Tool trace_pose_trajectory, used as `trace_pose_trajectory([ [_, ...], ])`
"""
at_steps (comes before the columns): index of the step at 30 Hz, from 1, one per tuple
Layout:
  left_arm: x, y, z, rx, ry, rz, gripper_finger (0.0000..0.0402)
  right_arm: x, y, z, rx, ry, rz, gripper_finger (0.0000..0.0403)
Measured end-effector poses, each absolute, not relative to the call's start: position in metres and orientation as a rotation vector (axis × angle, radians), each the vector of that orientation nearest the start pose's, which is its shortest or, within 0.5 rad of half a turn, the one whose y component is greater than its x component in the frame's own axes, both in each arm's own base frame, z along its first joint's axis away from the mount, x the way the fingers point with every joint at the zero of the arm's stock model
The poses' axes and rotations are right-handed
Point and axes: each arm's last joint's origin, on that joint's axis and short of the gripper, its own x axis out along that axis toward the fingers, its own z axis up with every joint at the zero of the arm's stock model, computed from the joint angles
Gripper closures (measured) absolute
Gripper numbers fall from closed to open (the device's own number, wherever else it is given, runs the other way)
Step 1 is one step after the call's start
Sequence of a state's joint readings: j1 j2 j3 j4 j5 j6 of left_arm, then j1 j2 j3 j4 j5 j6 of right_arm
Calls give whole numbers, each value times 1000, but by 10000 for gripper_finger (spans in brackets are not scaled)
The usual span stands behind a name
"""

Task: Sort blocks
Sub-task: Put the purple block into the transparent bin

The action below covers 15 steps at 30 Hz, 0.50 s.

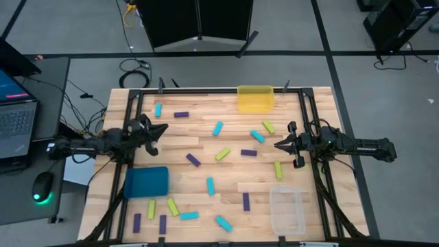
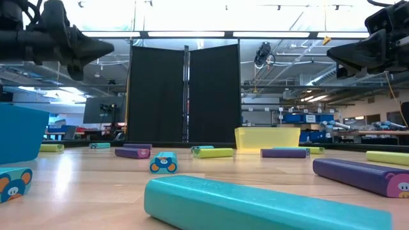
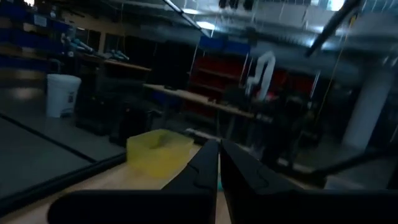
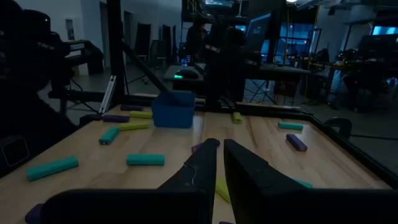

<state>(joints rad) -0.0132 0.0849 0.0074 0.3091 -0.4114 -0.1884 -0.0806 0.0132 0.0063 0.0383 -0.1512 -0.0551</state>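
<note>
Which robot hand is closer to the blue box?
Left. The left hand hovers just beyond the blue box, on the same side of the table. The right hand waits across the table, nearer the clear bin.

The table point(image 1: 206, 147) is seen from straight overhead in the high view, whole, with floor around it. In the low view it is seen level from the tabletop, very near a cyan block point(image 2: 255, 204) at bottom centre, facing a yellow bin point(image 2: 267, 138). That bin point(image 3: 158, 151) is faced from the left wrist; a teal bin point(image 4: 174, 109) from the right wrist, also seen overhead point(image 1: 146, 182).
</note>
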Motion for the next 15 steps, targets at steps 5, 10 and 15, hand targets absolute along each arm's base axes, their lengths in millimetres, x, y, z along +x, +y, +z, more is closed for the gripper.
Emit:
trace_pose_trajectory([
  [5,97,10,192,-355,-323,342,376,98,-4,168,-59,-34,70,359],
  [10,97,9,193,-444,-341,303,376,98,-3,168,-59,-34,70,359],
  [15,99,10,213,-449,-339,336,376,98,-4,169,-81,-35,64,359],
])
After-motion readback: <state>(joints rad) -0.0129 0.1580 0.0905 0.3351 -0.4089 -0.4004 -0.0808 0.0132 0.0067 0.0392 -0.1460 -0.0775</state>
